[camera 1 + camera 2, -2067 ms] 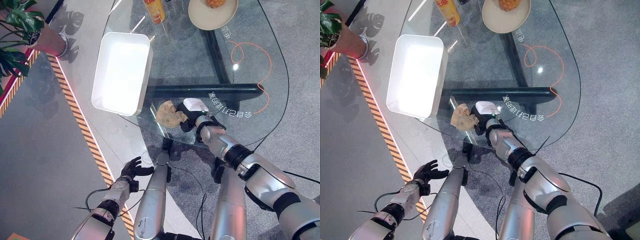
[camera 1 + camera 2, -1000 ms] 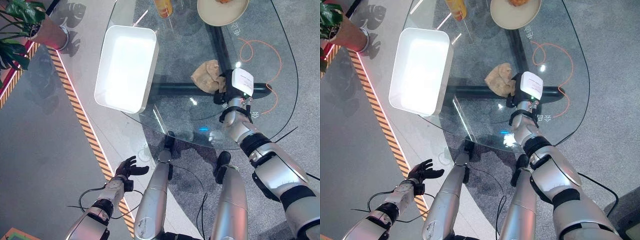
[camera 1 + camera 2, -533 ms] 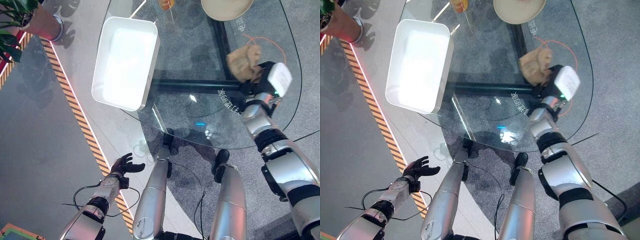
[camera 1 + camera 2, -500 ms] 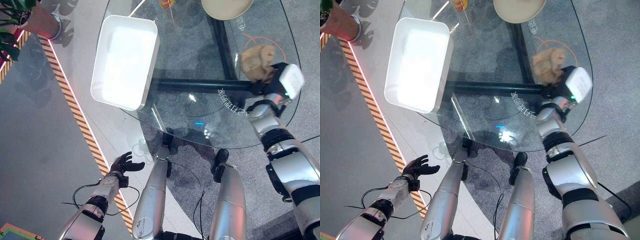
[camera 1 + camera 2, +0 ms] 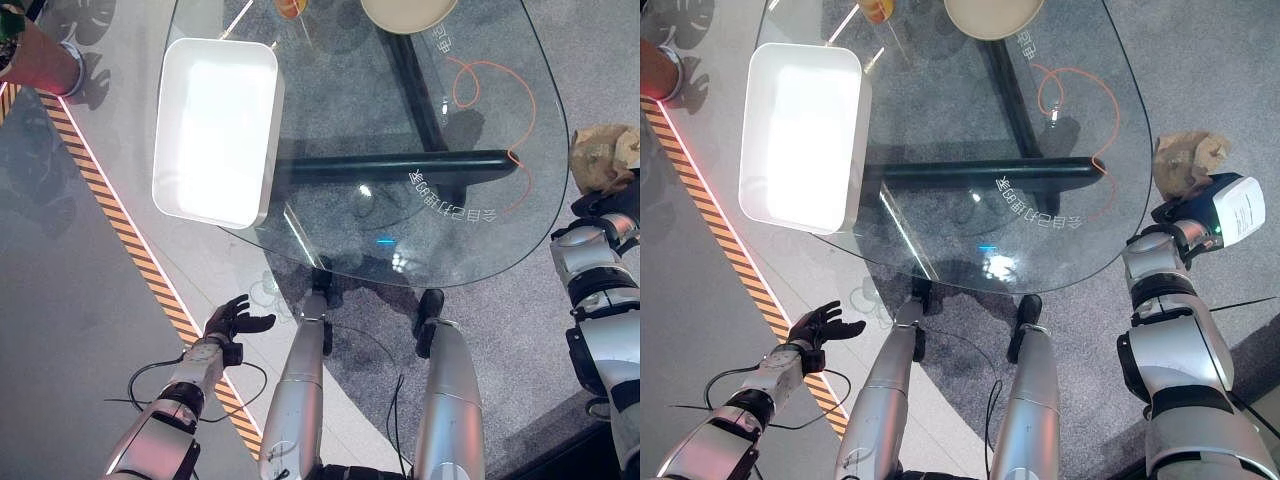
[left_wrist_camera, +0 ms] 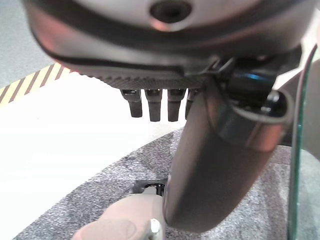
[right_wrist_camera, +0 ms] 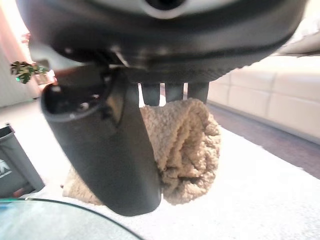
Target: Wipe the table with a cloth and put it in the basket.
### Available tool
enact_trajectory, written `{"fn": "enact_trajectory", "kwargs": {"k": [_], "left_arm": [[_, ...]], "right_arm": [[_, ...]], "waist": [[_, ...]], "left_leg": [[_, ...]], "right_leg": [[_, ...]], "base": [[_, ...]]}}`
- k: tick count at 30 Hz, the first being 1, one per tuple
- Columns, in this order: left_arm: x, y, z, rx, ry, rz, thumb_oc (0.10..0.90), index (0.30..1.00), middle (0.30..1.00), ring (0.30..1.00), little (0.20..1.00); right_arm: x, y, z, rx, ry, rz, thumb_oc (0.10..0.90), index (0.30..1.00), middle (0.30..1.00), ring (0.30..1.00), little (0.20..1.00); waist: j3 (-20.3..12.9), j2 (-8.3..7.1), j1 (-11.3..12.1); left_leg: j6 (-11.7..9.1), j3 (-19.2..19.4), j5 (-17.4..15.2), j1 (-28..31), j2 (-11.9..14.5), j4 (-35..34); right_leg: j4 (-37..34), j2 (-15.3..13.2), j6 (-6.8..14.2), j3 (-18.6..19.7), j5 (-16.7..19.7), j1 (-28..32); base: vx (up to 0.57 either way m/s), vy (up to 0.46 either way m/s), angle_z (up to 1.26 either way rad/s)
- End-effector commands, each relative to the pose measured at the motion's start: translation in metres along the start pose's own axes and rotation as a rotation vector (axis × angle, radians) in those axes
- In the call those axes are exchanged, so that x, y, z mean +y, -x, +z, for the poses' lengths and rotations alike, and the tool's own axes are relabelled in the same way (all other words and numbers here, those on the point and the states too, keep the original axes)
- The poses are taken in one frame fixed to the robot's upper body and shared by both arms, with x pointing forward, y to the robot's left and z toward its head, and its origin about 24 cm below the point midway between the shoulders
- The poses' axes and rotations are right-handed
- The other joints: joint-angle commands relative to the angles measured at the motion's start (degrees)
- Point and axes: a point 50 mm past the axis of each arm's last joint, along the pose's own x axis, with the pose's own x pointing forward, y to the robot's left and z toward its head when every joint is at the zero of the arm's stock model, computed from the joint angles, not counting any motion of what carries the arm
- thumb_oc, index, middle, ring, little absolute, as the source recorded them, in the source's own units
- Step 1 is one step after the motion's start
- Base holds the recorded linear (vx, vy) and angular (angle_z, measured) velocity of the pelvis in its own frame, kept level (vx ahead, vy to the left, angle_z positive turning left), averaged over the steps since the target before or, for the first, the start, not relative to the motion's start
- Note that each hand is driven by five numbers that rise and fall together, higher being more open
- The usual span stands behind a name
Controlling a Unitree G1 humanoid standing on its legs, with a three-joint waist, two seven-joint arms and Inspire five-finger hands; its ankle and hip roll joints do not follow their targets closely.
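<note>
- We count one cloth [image 5: 1188, 158], bunched in the right hand [image 5: 1188, 214], fingers [image 7: 197, 92] curled round it, past the glass table [image 5: 940, 120] edge;
- One white basket [image 5: 800, 135]; one plate [image 5: 992, 15], cut off;
- Left hand [image 5: 820, 326] low, fingers spread, holding nothing.

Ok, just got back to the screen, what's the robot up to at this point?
The right hand is shut on the crumpled tan cloth and holds it out past the right edge of the glass table, over the grey carpet. The white rectangular basket sits on the table's left side with nothing in it. The left hand hangs open low at the left, above the floor, holding nothing. So the cloth is not yet in the basket.
</note>
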Motion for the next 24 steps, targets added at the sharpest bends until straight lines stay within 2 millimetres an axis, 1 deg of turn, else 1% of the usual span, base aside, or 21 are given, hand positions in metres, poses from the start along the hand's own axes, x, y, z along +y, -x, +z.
{"fn": "enact_trajectory", "kwargs": {"k": [1, 4, 11, 14, 18, 23, 24], "left_arm": [[0.044, 0.006, -0.011, 0.059, 0.015, 0.125, 0.8, 0.9, 0.9, 0.9, 0.9], [0.044, 0.005, -0.009, 0.057, 0.012, 0.124, 0.8, 0.9, 0.9, 0.9, 0.9], [0.044, 0.004, -0.004, 0.05, 0.012, 0.121, 0.8, 0.9, 0.9, 0.9, 0.9], [0.04, 0.003, -0.003, 0.048, 0.007, 0.117, 0.8, 0.9, 0.9, 0.9, 0.9], [0.033, 0.002, -0.004, 0.044, 0.003, 0.101, 0.8, 0.9, 0.9, 0.9, 0.9], [0.026, 0.002, -0.008, 0.045, -0.001, 0.088, 0.8, 0.9, 0.9, 0.9, 0.9], [0.025, 0.002, -0.009, 0.044, 0.0, 0.087, 0.8, 0.9, 0.9, 0.9, 0.9]], "right_arm": [[-0.049, -0.029, 0.009, -0.056, -0.03, -0.21, 0.1, 0.3, 0.3, 0.3, 0.2], [-0.046, -0.027, 0.016, -0.085, -0.038, -0.192, 0.1, 0.3, 0.3, 0.3, 0.2], [-0.035, -0.016, 0.049, -0.224, -0.072, -0.134, 0.1, 0.3, 0.3, 0.3, 0.2], [-0.029, -0.006, 0.072, -0.32, -0.086, -0.098, 0.1, 0.3, 0.3, 0.3, 0.2], [-0.023, 0.005, 0.094, -0.394, -0.116, -0.07, 0.1, 0.3, 0.3, 0.3, 0.2], [-0.016, 0.018, 0.113, -0.452, -0.133, -0.044, 0.1, 0.3, 0.3, 0.3, 0.2], [-0.015, 0.02, 0.114, -0.456, -0.131, -0.041, 0.1, 0.3, 0.3, 0.3, 0.2]], "waist": [[-1.03, -2.47, 0.74], [-1.03, -2.58, 0.8], [-1.03, -2.45, 1.02], [-1.03, -2.4, 1.22], [-1.03, -1.99, 1.62], [-1.03, -1.45, 2.05], [-1.03, -1.4, 2.1]], "left_leg": [[6.64, 5.63, -10.13, 1.27, -3.25, 7.43], [6.57, 5.59, -10.16, 1.36, -3.24, 7.38], [6.39, 5.55, -10.06, 1.36, -3.46, 7.02], [6.28, 5.54, -10.04, 1.46, -3.61, 6.87], [6.2, 5.55, -10.01, 1.53, -3.87, 6.83], [6.13, 5.59, -9.85, 2.08, -4.27, 6.4], [6.13, 5.59, -9.83, 2.09, -4.32, 6.37]], "right_leg": [[-9.47, 4.35, -0.92, -0.81, 8.43, 0.71], [-9.69, 4.35, -0.91, -0.89, 8.44, 0.87], [-10.09, 4.29, -0.94, -0.99, 8.42, 0.9], [-10.35, 4.2, -1.01, -1.09, 8.4, 1.05], [-10.44, 3.98, -1.23, -1.25, 8.26, 1.15], [-10.6, 3.77, -1.42, -1.43, 8.07, 1.6], [-10.62, 3.76, -1.45, -1.46, 8.05, 1.63]], "base": [[-0.01, -0.014, -0.05], [0.0, -0.005, -0.01], [0.0, 0.0, 0.0], [0.0, 0.0, 0.0], [0.0, 0.0, 0.0], [0.0, 0.0, 0.0], [0.0, 0.0, 0.0]]}}
